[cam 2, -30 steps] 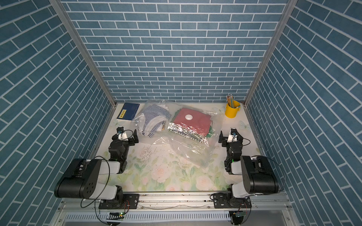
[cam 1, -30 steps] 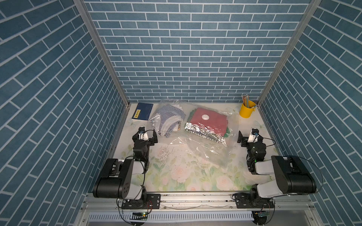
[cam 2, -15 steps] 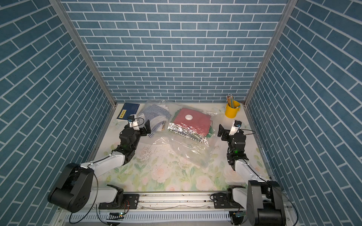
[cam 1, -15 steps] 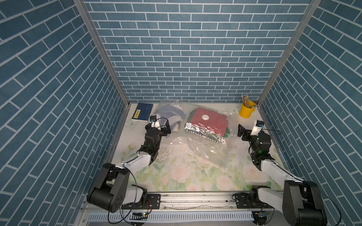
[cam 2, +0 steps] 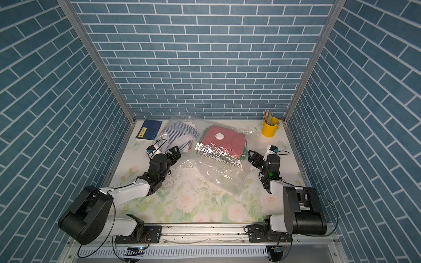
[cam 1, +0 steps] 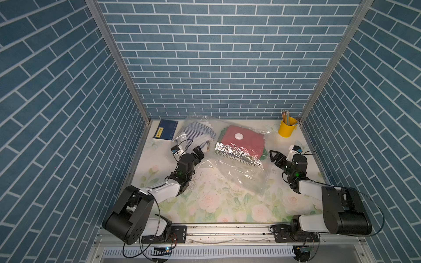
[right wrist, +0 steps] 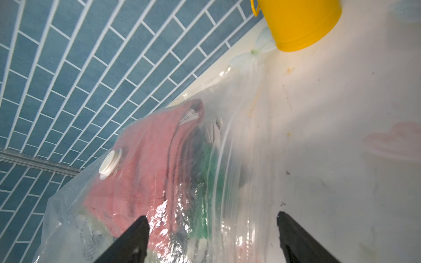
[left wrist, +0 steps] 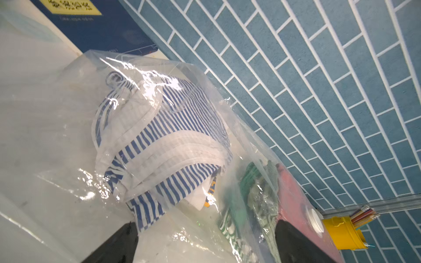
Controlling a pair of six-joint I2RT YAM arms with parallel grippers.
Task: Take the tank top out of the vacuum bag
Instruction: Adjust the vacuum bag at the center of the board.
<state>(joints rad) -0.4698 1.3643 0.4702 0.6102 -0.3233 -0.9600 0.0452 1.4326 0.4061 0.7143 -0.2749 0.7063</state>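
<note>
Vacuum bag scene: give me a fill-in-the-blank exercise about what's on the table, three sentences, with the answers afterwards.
1. The tank top has white and ____ stripes.
2. The bucket holding the pencils is ____.
3. The folded garment lying under the white valve is ____.

Missing words: blue; yellow; red.

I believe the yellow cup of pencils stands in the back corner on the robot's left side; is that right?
Not quite: the yellow cup of pencils stands in the back corner on the robot's right side, not its left. Both top views show it there, beyond the right gripper; a blue book lies in the back left corner.
</note>
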